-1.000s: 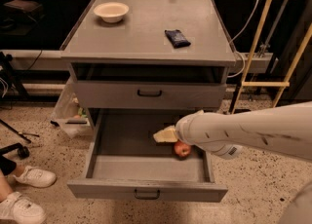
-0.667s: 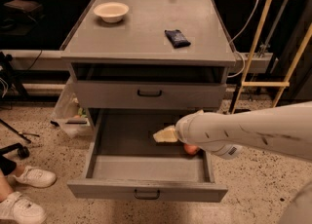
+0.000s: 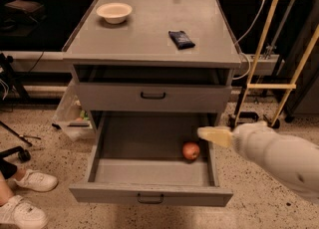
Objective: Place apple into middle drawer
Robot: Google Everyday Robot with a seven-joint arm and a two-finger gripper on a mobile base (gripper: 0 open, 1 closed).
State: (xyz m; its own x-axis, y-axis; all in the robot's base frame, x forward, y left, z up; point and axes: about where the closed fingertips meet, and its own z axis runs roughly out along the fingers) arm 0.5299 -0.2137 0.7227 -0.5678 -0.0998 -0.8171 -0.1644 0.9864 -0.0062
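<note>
Apple [image 3: 190, 151] lies loose by middle drawer's [image 3: 109, 193] right wall. Gripper [image 3: 213, 136] over its right rim, empty, finger opening unreadable. Risk: arm clips rim, apple rolls.

Matt grey middle drawer [image 3: 144, 146], smooth-skinned apple [image 3: 190, 151], smooth cream end effector [image 3: 215, 136] above its right edge

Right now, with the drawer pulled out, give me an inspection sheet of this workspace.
Surface: grey cabinet top, holding two items.
Job's things: apple lies inside the open middle drawer, near its right wall.
Clutter: cream bowl and dark blue packet on top.
Gripper: gripper over the drawer's right edge, apart from the apple.
Cables: white cable hangs right of the cabinet.
Surroundings: speckled floor; white shoes at lower left.
</note>
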